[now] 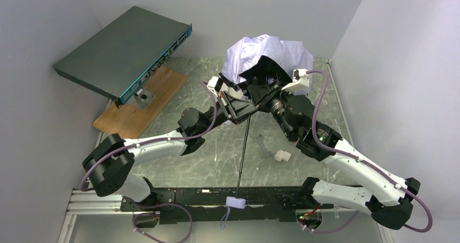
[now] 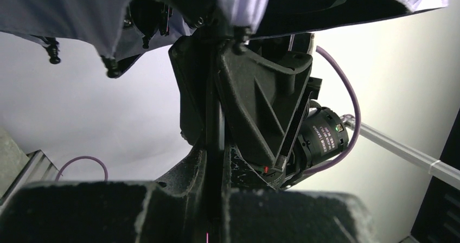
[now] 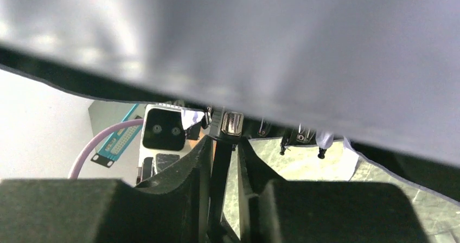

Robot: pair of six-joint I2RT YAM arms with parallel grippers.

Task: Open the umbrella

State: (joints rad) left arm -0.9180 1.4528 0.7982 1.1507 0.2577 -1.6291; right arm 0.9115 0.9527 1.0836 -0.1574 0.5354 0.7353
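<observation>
The umbrella's pale lavender canopy (image 1: pixel 266 56) bulges partly spread at the back centre. Its thin black shaft (image 1: pixel 242 151) runs down to the small handle (image 1: pixel 235 202) with a wrist loop at the near edge. My left gripper (image 1: pixel 238 110) is shut on the shaft just under the canopy; in the left wrist view (image 2: pixel 215 151) the fingers press the shaft (image 2: pixel 214 123). My right gripper (image 1: pixel 260 99) sits around the shaft (image 3: pixel 221 167) below the metal runner (image 3: pixel 232 123). In the right wrist view (image 3: pixel 224 145) a narrow gap shows beside the shaft.
A teal network switch (image 1: pixel 125 50) leans tilted over a wooden board (image 1: pixel 144 99) at the back left. A small white piece (image 1: pixel 282 156) and a grey strip (image 1: pixel 263 145) lie on the marbled table (image 1: pixel 206 156). Grey walls close in both sides.
</observation>
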